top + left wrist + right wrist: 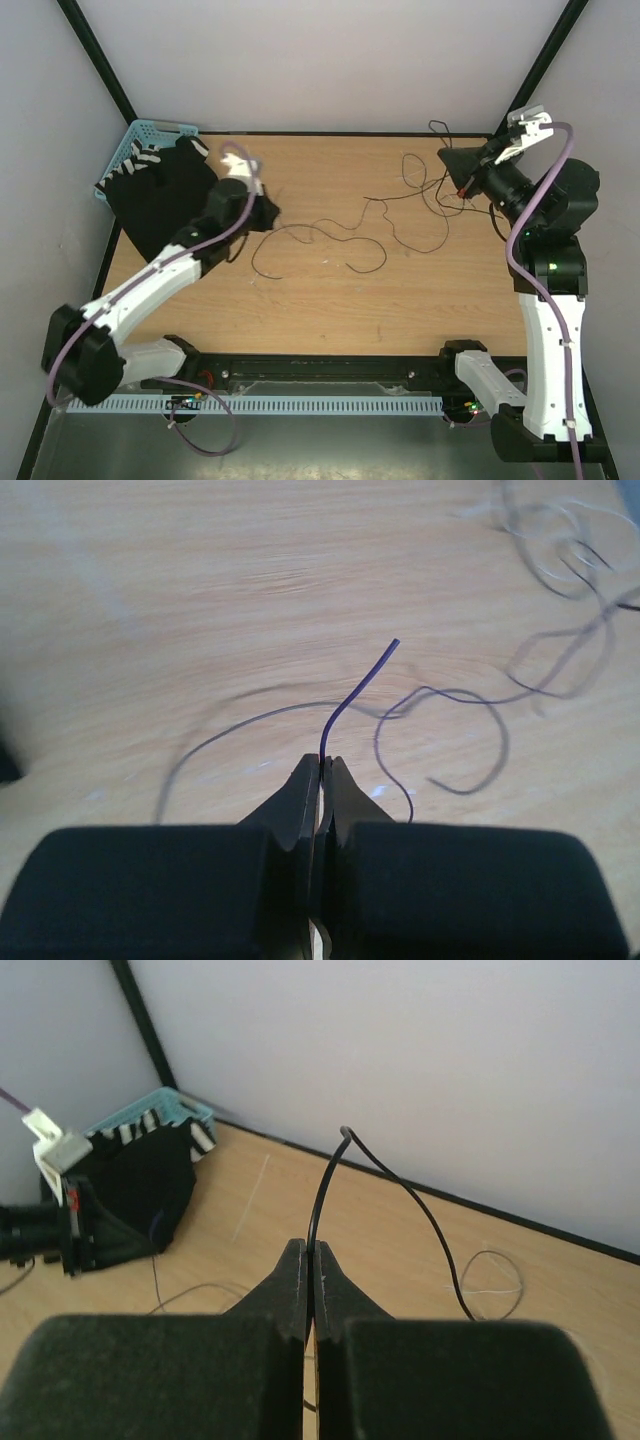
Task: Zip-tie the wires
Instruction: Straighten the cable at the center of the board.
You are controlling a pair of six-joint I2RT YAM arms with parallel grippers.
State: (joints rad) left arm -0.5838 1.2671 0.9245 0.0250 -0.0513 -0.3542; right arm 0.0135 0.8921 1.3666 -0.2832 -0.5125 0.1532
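Both claws are pinched shut on hair-fine strands. The left claw (322,764) nips a purplish wire end (352,695) low over the counter (150,600). The right claw (311,1252) holds a black strand (318,1195) lifted near the far right corner. The wires (330,235) sprawl across the counter between them. Pulling apart could slip either strand free or tighten the tangle. I cannot spot the zip tie.

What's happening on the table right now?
Each arm pinches one wire. The left tool is shut on a thin wire end low over the table. The right tool is shut on a second wire, raised near the far right corner. The other wires lie loose between them; nothing is bundled yet.
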